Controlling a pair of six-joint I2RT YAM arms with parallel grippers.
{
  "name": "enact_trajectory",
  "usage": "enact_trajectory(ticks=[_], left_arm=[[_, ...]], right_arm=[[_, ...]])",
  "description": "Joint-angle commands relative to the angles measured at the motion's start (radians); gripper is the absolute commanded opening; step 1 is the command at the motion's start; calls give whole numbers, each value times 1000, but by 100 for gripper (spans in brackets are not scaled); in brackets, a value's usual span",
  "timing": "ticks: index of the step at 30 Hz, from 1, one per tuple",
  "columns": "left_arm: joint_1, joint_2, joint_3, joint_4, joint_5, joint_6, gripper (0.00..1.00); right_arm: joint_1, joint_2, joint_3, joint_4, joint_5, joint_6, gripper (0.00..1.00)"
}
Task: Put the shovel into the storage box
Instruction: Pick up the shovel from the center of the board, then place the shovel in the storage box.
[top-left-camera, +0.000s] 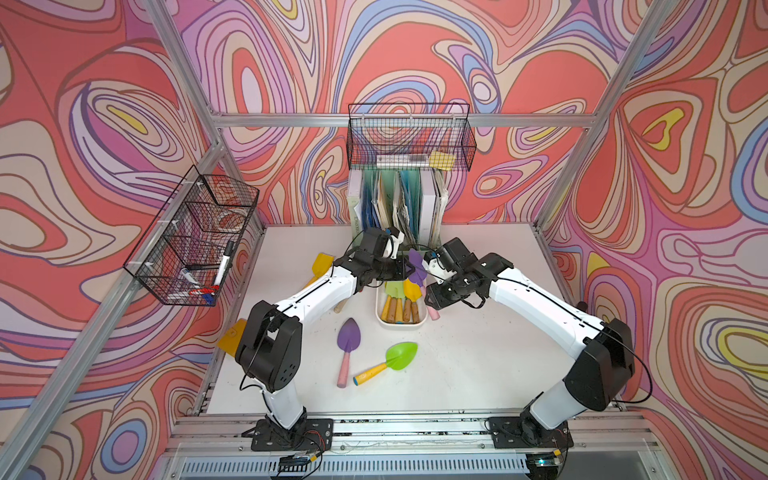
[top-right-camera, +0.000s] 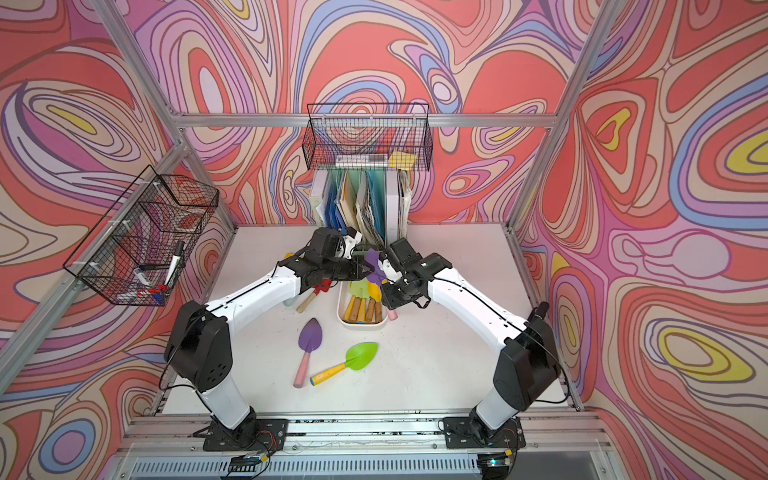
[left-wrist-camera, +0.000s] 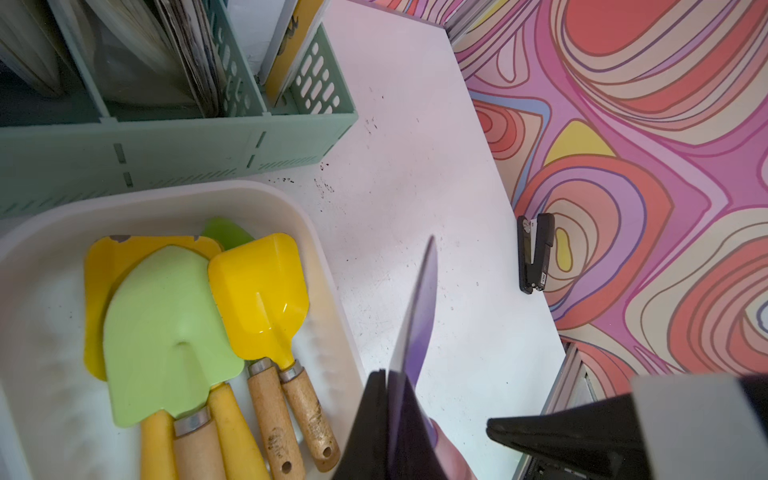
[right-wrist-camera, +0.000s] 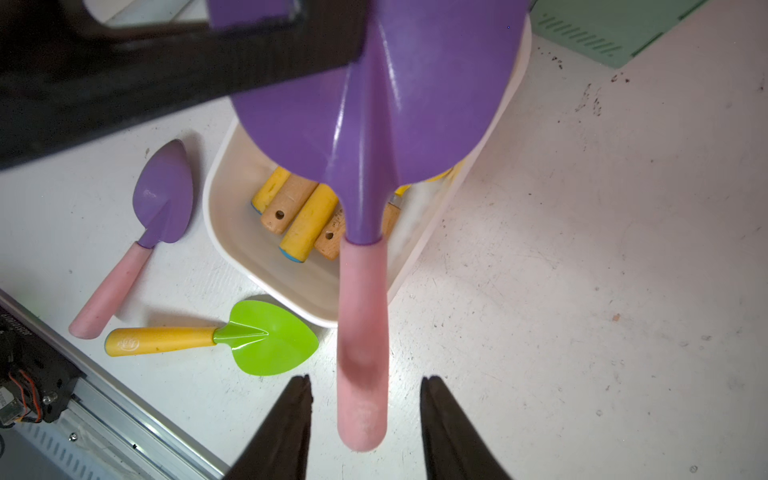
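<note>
Right wrist view, purple shovel (right-wrist-camera: 374, 108), handle between parted right gripper (right-wrist-camera: 368, 379); untouched

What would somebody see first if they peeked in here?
The swirly pink, red and purple walls all around. Then the purple shovel in mid-air above the storage box of other shovels, its blade pinched by the left gripper, the open right gripper straddling its pink handle.

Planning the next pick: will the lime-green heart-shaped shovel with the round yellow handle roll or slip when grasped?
The lime-green shovel probably will not roll: its wide blade lies on the white table. Its glossy blade may slip in a grip; the duller yellow handle looks a safer hold.
</note>
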Motion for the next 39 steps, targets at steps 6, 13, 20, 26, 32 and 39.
enact_trajectory(ticks=[6,13,20,26,32,39], left_arm=[[102,89,187,-216,87,153,0],[127,187,309,-352,119,311,0],[126,264,395,-437,127,451,0],[127,287,416,-477,91,522,0],[126,304,390,-443,79,517,0],[127,319,341,-373,115,475,0]], right_arm=[[0,-100,-40,-30,-17,-14,45],[0,-121,-77,-32,-22,-17,44],[-1,-123,-91,-33,-27,-17,43],[0,-124,-103,-32,-28,-11,43],[-2,-118,-110,-31,-35,-5,42],[-2,-114,-121,-33,-36,-3,42]])
